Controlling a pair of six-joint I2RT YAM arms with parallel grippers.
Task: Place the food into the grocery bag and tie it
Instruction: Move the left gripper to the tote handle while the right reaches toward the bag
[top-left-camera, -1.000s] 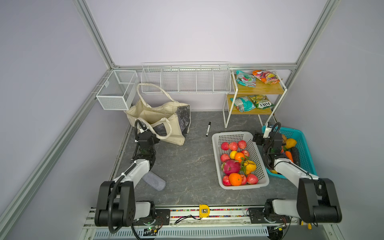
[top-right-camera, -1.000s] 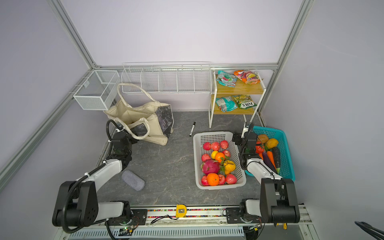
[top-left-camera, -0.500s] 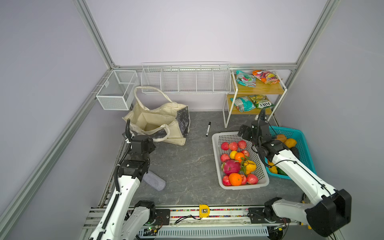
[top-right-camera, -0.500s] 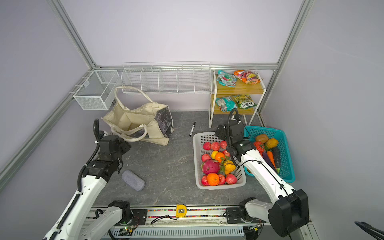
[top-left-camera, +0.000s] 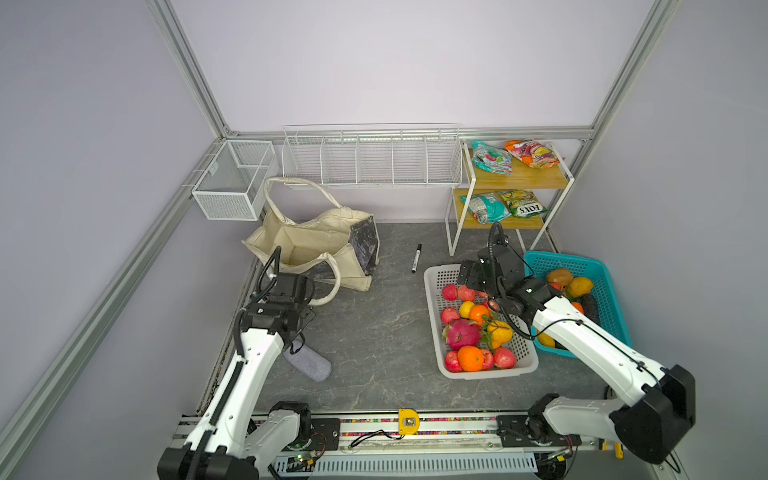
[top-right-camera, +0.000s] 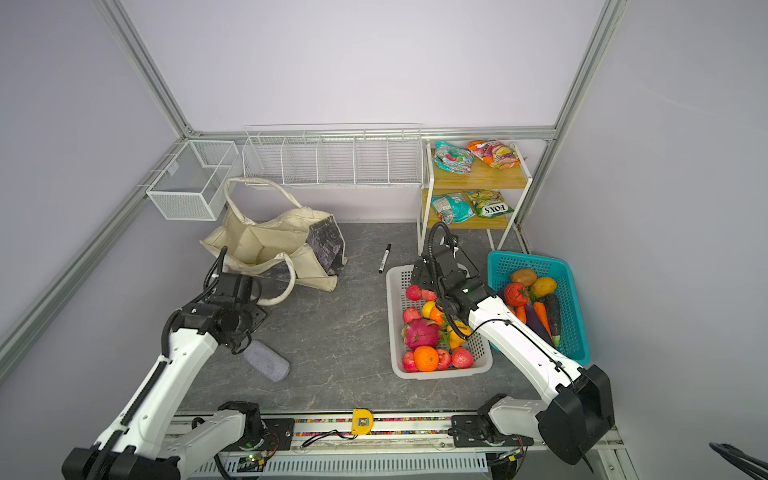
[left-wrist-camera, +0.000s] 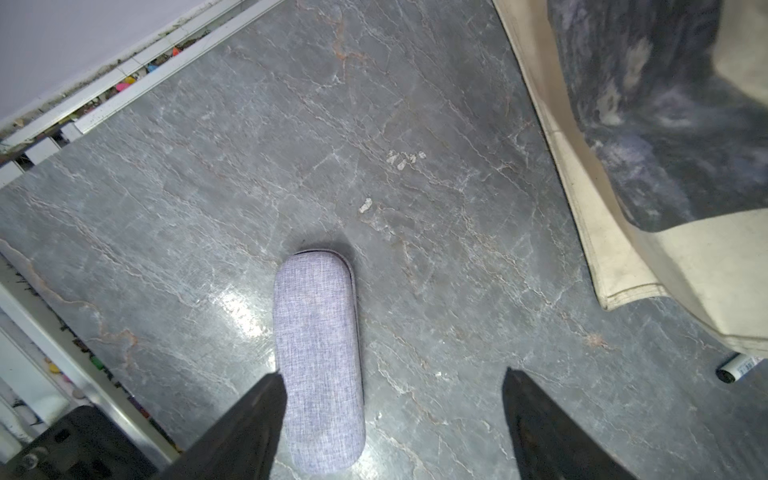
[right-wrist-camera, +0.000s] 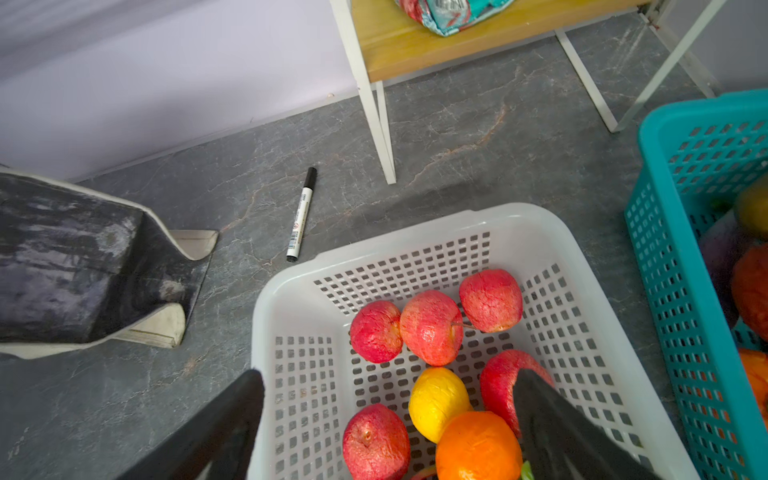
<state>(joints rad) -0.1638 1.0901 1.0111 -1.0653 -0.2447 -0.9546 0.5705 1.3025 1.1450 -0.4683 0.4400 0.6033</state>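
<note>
- Open counter (top-left-camera: 374, 332) lay between bag (top-left-camera: 307, 245) and white basket (top-left-camera: 431, 307); a marker (top-left-camera: 416, 257) lay there.
- Left claw (left-wrist-camera: 392, 378) hung released, empty, over the counter beside a grey case (left-wrist-camera: 318, 357).
- Right claw (right-wrist-camera: 388, 374) hung released above apples (right-wrist-camera: 430, 328) in the basket.
- Bag slumped back left, mouth up, long axis crosswise, dark end toward the marker; left arm (top-left-camera: 249, 365) hid part of its near handle (top-left-camera: 334, 282).

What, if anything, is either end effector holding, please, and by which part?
Nothing: the left end effector and the right end effector are both open and empty.
</note>
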